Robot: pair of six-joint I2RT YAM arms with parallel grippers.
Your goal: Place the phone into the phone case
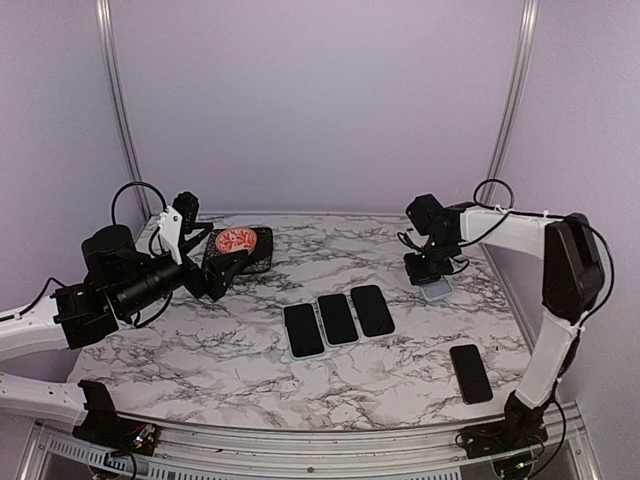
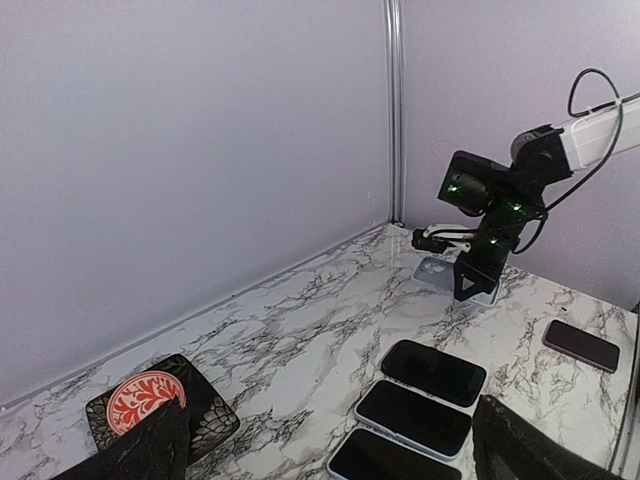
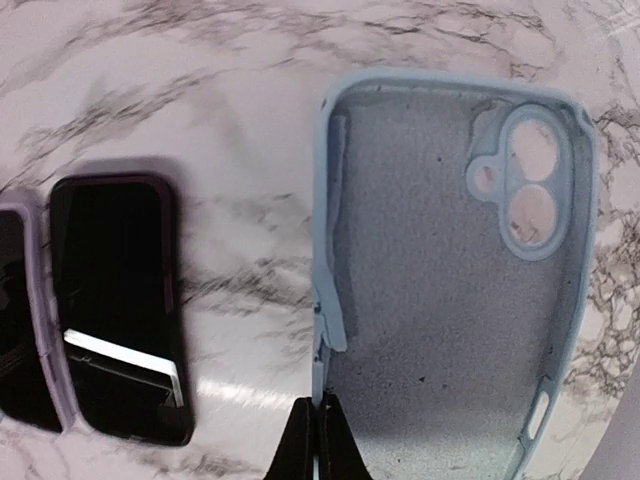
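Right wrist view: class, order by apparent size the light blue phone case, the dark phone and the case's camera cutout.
1. light blue phone case, largest, though it lies nearest the camera.
2. dark phone, smaller as seen.
3. camera cutout, smallest, lying within the case itself.

A lab test booth: marble-patterned table (image 1: 330, 385) enclosed by plain lilac walls (image 1: 320, 100) (metal corner rails (image 1: 118, 105)).

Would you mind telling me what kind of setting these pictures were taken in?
Probably a lab robot test cell: a marble-pattern table enclosed by plain lilac walls with aluminium corner rails, and two arms bolted at its near edge.
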